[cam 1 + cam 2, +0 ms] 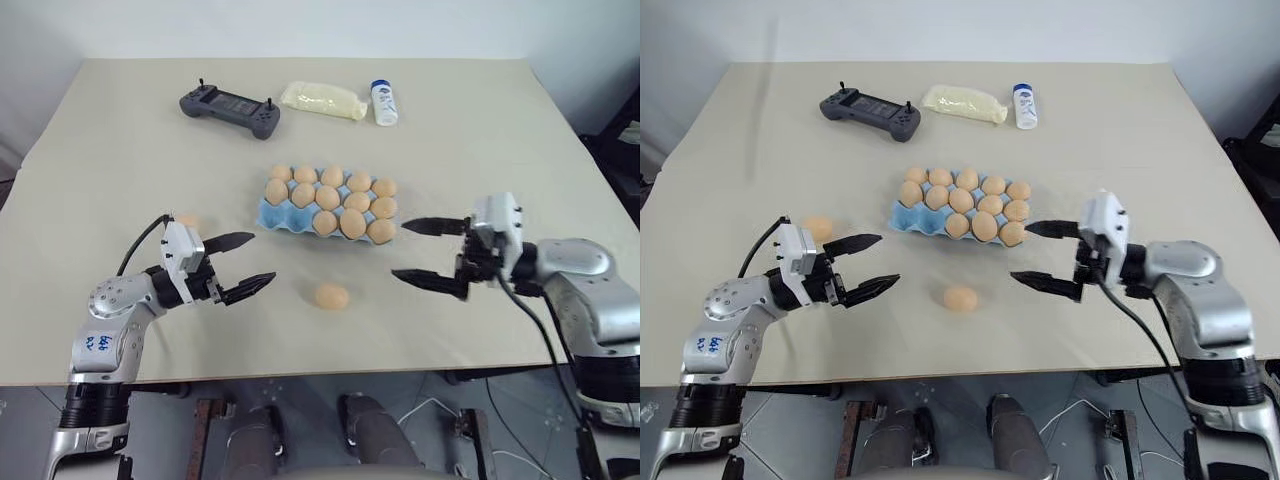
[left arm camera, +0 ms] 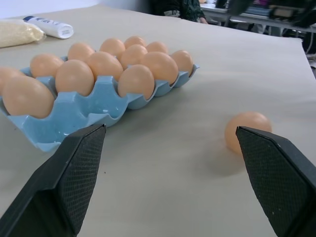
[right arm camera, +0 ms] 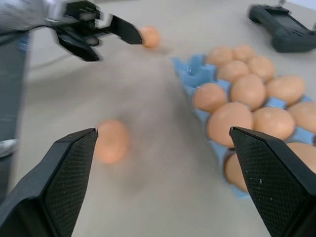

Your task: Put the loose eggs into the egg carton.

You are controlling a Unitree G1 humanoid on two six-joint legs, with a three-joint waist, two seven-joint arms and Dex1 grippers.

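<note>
The 2 head views looked forward and down from above over the table [image 1: 470, 150], taking in both arms and the far edge; they shared nearly the whole scene, offset slightly sideways. The left wrist view sat low and close to the tabletop, facing the egg carton [image 2: 94, 106] side-on, with a loose egg [image 2: 248, 131] near. The right wrist view looked across from the opposite side, also near, sharing that carton and egg and catching the left gripper [image 3: 101, 37].
</note>
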